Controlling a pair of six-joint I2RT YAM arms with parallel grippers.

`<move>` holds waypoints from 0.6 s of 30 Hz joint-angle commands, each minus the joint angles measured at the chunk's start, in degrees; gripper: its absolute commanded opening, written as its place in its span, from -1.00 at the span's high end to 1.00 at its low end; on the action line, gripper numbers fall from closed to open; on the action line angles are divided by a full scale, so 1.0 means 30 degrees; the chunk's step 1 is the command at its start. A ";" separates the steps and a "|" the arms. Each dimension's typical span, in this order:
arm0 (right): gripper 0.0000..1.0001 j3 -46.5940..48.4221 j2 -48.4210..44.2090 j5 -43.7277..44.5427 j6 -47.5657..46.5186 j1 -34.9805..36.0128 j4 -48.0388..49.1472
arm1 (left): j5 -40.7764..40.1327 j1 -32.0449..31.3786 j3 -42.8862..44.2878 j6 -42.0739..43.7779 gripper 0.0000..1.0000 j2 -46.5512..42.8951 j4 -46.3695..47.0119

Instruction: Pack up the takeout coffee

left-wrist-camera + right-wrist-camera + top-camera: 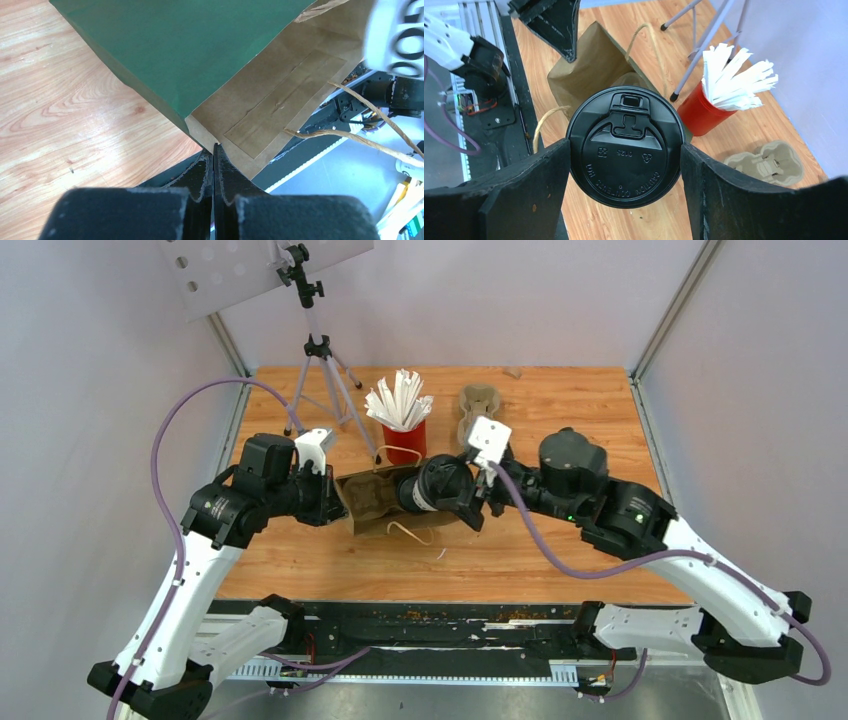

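Note:
One takeout coffee cup [440,485], white with a black lid [625,145], is held on its side above the table's middle. My right gripper [625,152] holds it, with a finger pressing each side of the lid. The cup's bottom points left at the mouth of a brown paper bag [372,500] standing on the table. My left gripper [213,150] is shut on the bag's edge [205,132] and holds that side up. In the left wrist view the bag [280,95] shows a green outer face, and the white cup [395,40] is blurred at the upper right.
A red cup of white straws [403,435] stands just behind the bag. The beige pulp cup tray [480,405] lies at the back, right of it. A camera tripod [322,365] stands at the back left. The bag's twine handles [410,532] are at its back and front sides.

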 commanded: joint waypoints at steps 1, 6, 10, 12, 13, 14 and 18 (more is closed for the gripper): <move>-0.39 -0.1173 0.0838 -0.0421 -0.2254 0.0582 0.2505 | 0.0096 0.0058 0.0521 0.0515 1.00 -0.0172 0.0712; -0.40 -0.2754 0.1574 -0.0829 -0.4342 0.0970 0.4087 | 0.0135 0.0058 0.0357 0.0584 1.00 -0.0286 0.1005; -0.40 -0.3422 0.2195 -0.1094 -0.5307 0.1055 0.4708 | 0.0544 0.0043 0.0036 0.1108 1.00 -0.0385 0.1592; -0.39 -0.3328 0.2359 -0.1180 -0.5461 0.1179 0.4467 | 0.1008 0.0058 -0.0107 0.1126 1.00 -0.0351 0.2135; -0.40 -0.3313 0.2371 -0.1202 -0.5477 0.1249 0.4320 | 0.1363 0.0058 -0.0169 0.1028 1.00 -0.0312 0.2483; -0.40 -0.3308 0.2332 -0.1197 -0.5508 0.1324 0.4104 | 0.1712 0.0058 -0.0243 0.0913 1.00 -0.0219 0.2831; -0.40 -0.3582 0.2064 -0.1040 -0.5539 0.1804 0.3518 | 0.2844 0.0058 -0.0482 0.0334 1.00 -0.0010 0.4115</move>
